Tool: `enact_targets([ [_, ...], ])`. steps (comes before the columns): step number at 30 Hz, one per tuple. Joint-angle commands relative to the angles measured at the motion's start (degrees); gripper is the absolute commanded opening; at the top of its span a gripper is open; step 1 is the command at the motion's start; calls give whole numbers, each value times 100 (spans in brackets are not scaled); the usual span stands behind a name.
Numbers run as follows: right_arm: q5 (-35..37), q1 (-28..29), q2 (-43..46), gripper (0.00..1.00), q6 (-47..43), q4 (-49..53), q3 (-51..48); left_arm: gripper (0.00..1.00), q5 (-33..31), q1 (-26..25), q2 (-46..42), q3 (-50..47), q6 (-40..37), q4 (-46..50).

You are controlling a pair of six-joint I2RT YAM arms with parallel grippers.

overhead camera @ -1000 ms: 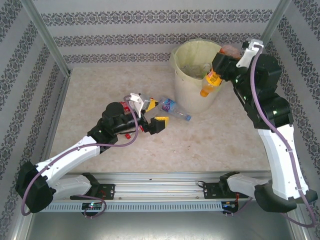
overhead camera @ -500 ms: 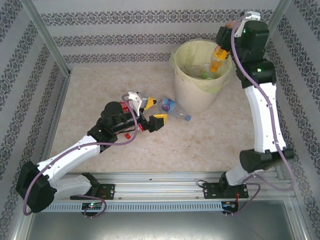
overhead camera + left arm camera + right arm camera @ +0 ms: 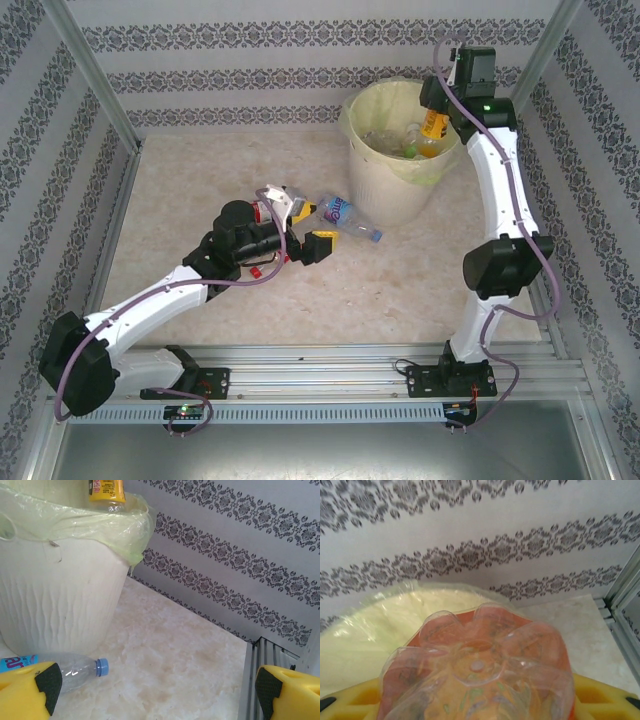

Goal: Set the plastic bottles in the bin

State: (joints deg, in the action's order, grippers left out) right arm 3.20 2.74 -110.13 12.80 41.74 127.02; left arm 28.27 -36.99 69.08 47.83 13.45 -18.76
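**A:** From above, where are the bottles sitting?

**B:** The right jaws are gripping an orange bottle (image 3: 432, 128) and hanging it neck-down over the bin (image 3: 385, 195). Inside, clear bottles (image 3: 385, 140) are lying. A blue-capped bottle (image 3: 347, 216) is lying on the tabletop (image 3: 200, 160) beside the bin's base, and the left jaws are standing wide just beside it.

**A:** And from the left wrist?

**B:** The yellow pads (image 3: 47, 680) are standing far apart. The blue-capped bottle (image 3: 75, 666) is lying at the bin's (image 3: 60, 600) foot. The orange bottle (image 3: 106, 492) is showing behind the bag's (image 3: 75, 520) rim.

**A:** From the right wrist?

**B:** The orange bottle's (image 3: 477, 672) base is facing the lens, gripped between yellow fingers (image 3: 600, 695). The bag (image 3: 375, 625) is lying beyond.
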Motion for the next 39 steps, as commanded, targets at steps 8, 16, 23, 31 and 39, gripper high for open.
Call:
enact_targets([
  [8, -159, 53, -273, 74, -261, 415, 314, 100, 87, 68, 90, 269, -170, 262],
  [16, -320, 172, -147, 84, -287, 668, 691, 100, 95, 68, 114, 315, -121, 343],
  [23, -460, 407, 490, 85, -360, 702, 154, 100, -3, 69, 111, 407, -61, 520],
  [31, -593, 920, 2065, 88, -238, 172, -1888, 100, -764, 69, 121, 608, 399, 1199],
  [39, -1001, 1403, 4058, 91, 258, -406, -4413, 100, -1771, 56, 159, 1142, 1691, 2701],
])
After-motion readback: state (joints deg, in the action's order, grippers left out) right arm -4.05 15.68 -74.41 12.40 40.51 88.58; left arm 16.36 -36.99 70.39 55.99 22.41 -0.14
